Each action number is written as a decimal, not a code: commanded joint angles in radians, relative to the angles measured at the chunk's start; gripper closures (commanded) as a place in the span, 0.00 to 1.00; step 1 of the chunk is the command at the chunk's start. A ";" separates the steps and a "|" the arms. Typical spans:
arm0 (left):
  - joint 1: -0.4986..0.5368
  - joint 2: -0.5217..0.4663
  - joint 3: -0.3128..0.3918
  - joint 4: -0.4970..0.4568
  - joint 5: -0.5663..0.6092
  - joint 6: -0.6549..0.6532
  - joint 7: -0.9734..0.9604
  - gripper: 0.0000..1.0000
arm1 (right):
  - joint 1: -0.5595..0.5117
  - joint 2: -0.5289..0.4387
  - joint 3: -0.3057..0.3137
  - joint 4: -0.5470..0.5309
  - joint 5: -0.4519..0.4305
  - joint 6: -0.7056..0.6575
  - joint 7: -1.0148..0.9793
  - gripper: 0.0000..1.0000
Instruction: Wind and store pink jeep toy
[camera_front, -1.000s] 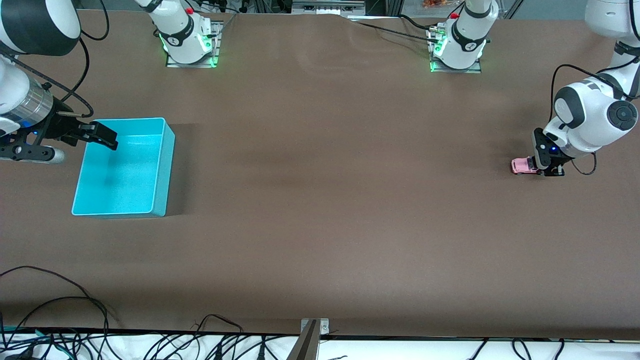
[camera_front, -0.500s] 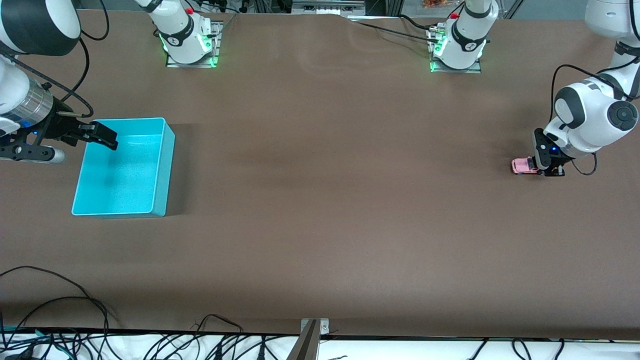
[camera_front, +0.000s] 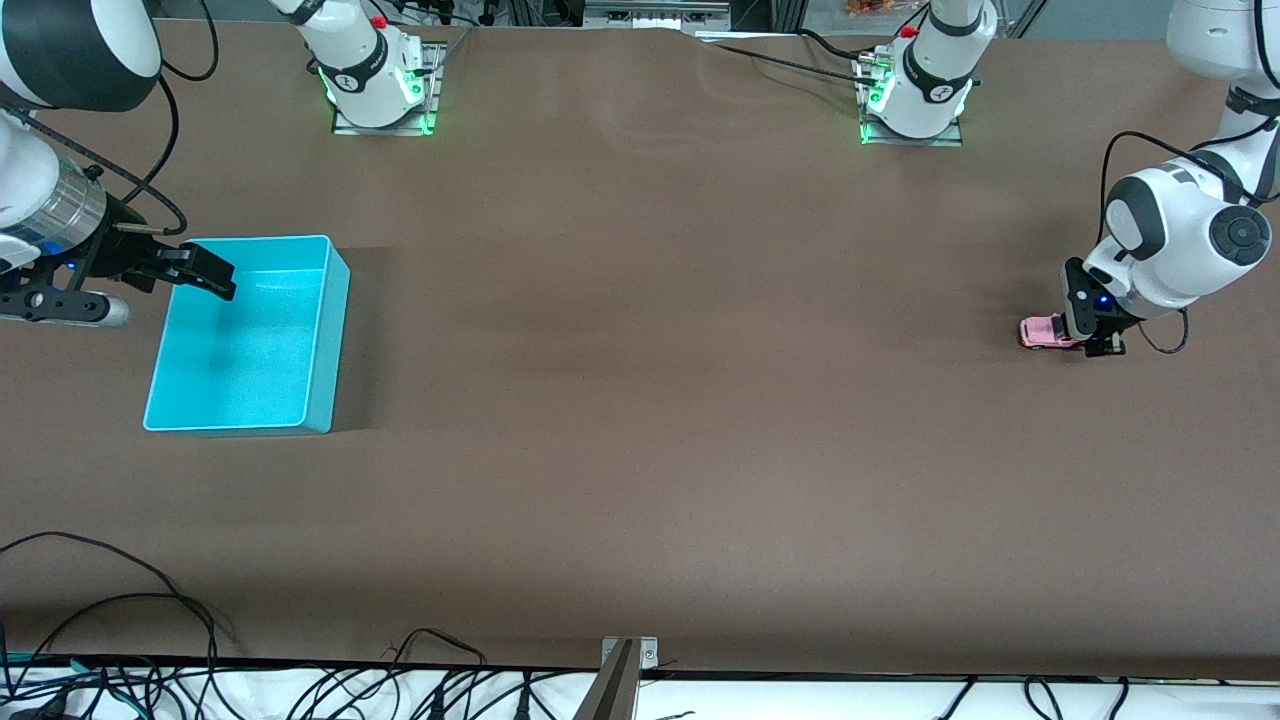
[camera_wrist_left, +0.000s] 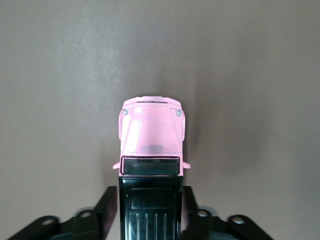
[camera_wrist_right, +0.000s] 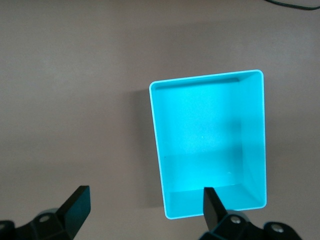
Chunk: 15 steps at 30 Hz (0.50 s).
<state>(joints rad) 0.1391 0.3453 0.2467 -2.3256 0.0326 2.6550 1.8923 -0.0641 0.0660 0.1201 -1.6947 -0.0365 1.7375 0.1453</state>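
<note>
Pink jeep toy (camera_wrist_left: 152, 145) sat on the tabletop (camera_front: 640, 400), being released by the left gripper (camera_front: 1090, 335) jaws; right gripper (camera_front: 190, 270) waited, jaws spread, over the empty bin (camera_front: 325, 340); storing remained undone.

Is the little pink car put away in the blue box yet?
Not yet. The left gripper is opening around the pink jeep toy, which sits on the table. The cyan bin holds nothing. The right gripper waits open over it.

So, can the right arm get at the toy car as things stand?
Probably not: the toy car sits at the left arm's end, being let go by the left end effector, while the right end effector hovers open over the bin.
</note>
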 joint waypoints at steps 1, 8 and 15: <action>-0.012 0.035 0.003 0.034 -0.019 -0.009 0.027 0.00 | -0.003 -0.005 0.003 0.000 -0.013 -0.009 0.007 0.00; -0.013 0.018 0.000 0.045 -0.019 -0.032 0.025 0.00 | -0.003 -0.005 0.003 0.000 -0.013 -0.009 0.007 0.00; -0.013 0.018 0.002 0.046 -0.019 -0.036 0.025 0.00 | -0.003 -0.006 0.004 0.000 -0.013 -0.009 0.007 0.00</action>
<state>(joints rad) 0.1300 0.3626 0.2447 -2.2952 0.0326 2.6414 1.8923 -0.0641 0.0660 0.1201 -1.6947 -0.0365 1.7375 0.1454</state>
